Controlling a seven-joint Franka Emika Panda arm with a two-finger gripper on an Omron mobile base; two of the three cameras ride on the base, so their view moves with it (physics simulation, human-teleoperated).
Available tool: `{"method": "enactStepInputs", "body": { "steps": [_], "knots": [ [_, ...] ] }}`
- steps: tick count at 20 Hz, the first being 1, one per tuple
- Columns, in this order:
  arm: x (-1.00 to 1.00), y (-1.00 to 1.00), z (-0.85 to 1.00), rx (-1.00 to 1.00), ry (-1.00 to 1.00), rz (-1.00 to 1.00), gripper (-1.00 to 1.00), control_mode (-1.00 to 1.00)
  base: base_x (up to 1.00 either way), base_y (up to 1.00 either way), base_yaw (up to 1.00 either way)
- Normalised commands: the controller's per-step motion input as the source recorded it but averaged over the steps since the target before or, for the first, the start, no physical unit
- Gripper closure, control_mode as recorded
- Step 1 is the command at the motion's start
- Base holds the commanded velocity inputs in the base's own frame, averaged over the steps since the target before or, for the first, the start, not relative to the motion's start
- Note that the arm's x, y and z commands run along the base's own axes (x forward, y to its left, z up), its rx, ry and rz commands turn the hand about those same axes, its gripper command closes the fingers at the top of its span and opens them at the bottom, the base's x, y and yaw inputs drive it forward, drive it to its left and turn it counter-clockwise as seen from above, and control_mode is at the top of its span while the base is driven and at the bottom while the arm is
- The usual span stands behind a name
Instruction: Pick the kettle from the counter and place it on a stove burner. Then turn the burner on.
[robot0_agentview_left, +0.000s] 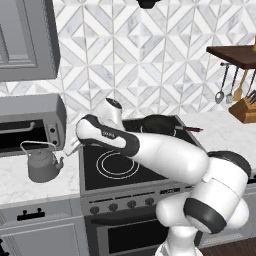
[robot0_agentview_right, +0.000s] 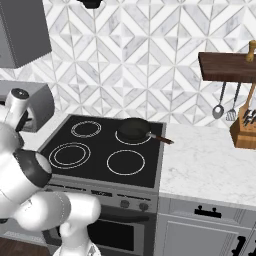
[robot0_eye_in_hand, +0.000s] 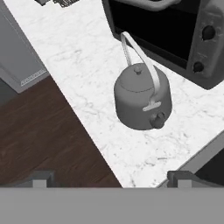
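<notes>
grey kettle (robot0_eye_in_hand: 141, 97) upright on marble counter (robot0_eye_in_hand: 83, 57), just in front of toaster oven (robot0_eye_in_hand: 175, 35), gripper (robot0_eye_in_hand: 111, 177) to the right of it, jaws wide apart, holding nothing, frying pan (robot0_agentview_right: 134, 128) on cooktop (robot0_agentview_right: 107, 150)

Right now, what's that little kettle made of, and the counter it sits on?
The kettle looks like dull grey metal: smooth and matte, with a thin pale arched handle. The counter looks like polished white marble, going by its faint grey veins, though it could be an imitation.
</notes>
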Motion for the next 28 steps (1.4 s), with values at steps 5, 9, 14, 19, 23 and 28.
{"method": "enactStepInputs", "body": {
  "steps": [5,9,14,19,23,28],
  "knots": [
    [0.30,0.57,-0.09,-0.01,0.04,0.00,-1.00,-1.00,0.00,0.00,0.00],
    [0.39,0.33,-0.16,0.00,0.02,0.00,-1.00,-1.00,0.00,0.00,0.00],
    [0.42,0.14,-0.23,0.00,0.02,0.00,-1.00,-1.00,0.00,0.00,0.00],
    [0.46,0.33,-0.30,0.00,0.04,0.00,-1.00,-1.00,0.00,0.00,0.00],
    [0.27,0.32,-0.13,-0.01,0.01,0.00,-1.00,-1.00,0.00,0.00,0.00],
    [0.22,0.10,-0.04,0.00,0.01,0.00,-1.00,-1.00,0.00,0.00,0.00]
  ]
}}
